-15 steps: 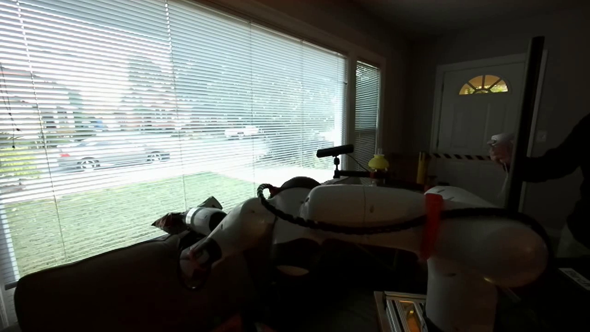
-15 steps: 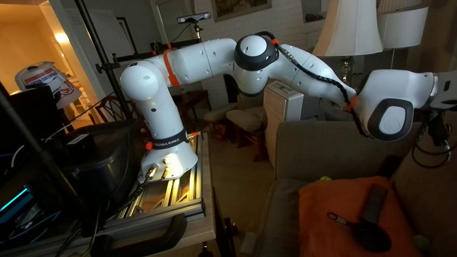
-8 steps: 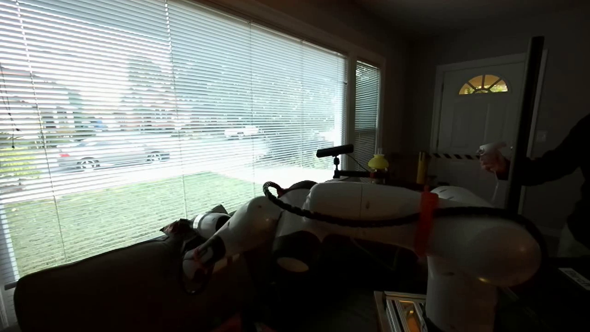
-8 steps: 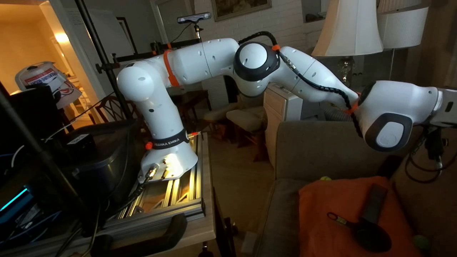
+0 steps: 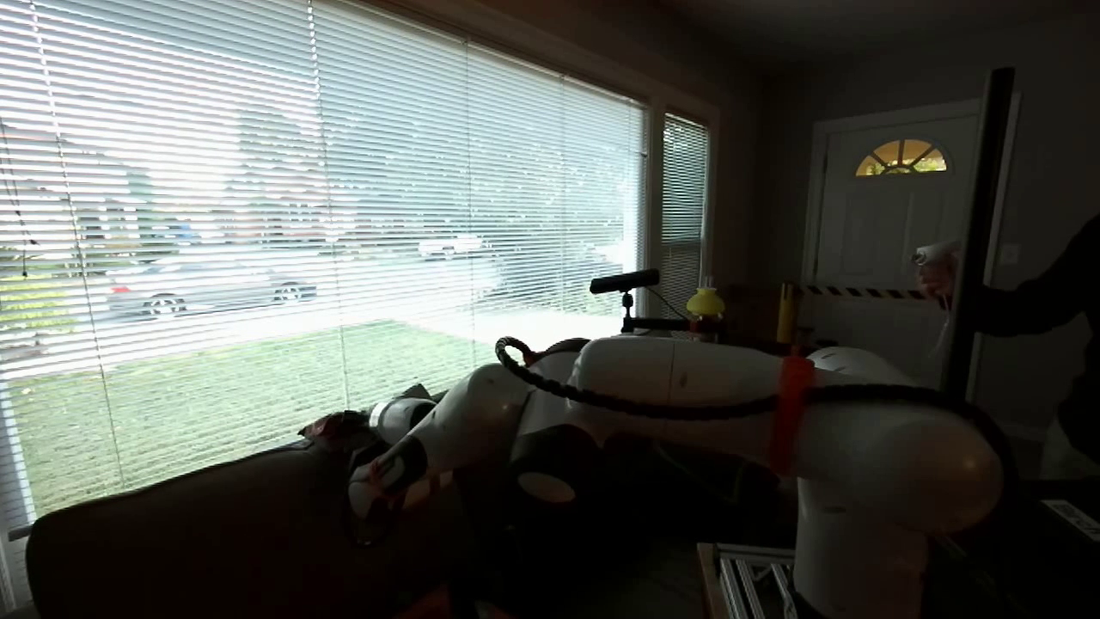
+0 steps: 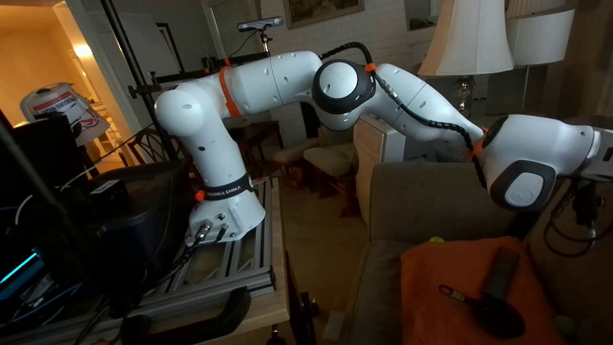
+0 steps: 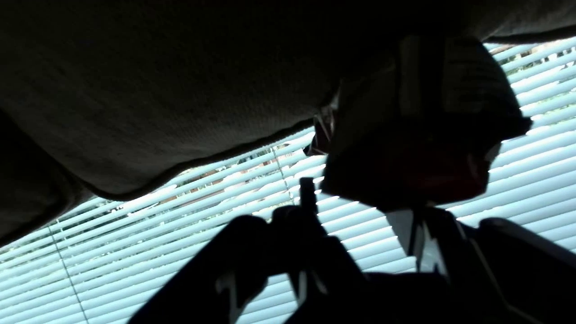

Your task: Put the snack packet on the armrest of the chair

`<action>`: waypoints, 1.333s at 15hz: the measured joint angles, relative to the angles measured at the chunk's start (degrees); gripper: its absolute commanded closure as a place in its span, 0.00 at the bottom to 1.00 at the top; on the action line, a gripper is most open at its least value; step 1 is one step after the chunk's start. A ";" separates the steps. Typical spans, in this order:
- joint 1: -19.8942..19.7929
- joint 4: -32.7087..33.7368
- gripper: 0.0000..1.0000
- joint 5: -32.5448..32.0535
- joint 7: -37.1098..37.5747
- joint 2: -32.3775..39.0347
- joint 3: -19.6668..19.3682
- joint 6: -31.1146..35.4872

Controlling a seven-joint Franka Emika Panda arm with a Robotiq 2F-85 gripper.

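See the snack packet [image 5: 333, 427] at the top edge of the dark armrest [image 5: 189, 533], in silhouette against the bright blinds [image 5: 481, 215] in an exterior view. Cannot tell how firmly supported by the padding — too dark along the line between packet and upholstery. Find it again in the wrist view: mostly black, with a deep red patch and a paler striped part, overlapping the upholstery's edge, with a crinkled corner poking out at picture left.

Have the pincer [image 7: 364, 202] at the bottom of that view with its jaws apart, and with slats showing through the gap between the fingers [image 7: 308, 198]. Ends at the packet's near edge — just beside it with the fingertip at picture left, overlapping it with the one at picture right. Cannot tell touching from lying in front there.

In both exterior views, follow the white robot arm [image 6: 292, 79] out toward the chair [image 6: 431, 201], and in an exterior view trace it back to a metal frame [image 6: 220, 291] on the wooden counter [image 6: 268, 309].

On the chair's seat, note an orange cloth [image 6: 424, 292] bearing a dark pan-shaped item [image 6: 500, 318], plus a yellow-green ball [image 6: 437, 239], partly hidden, at the cloth's far edge. Behind the chair, notice a large pale lampshade [image 6: 464, 40]. Across the room, make out a white door [image 5: 894, 228] with an arched pane.
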 measured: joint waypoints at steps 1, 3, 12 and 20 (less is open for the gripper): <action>0.02 0.35 0.13 0.01 -0.34 -0.02 -0.24 -0.29; 0.39 1.71 0.01 0.60 -0.46 -0.03 -1.94 -2.16; 3.73 6.16 0.00 -3.22 -2.51 -4.29 -3.02 -15.66; 3.35 6.15 0.00 -3.22 -2.51 -4.29 -3.40 -15.65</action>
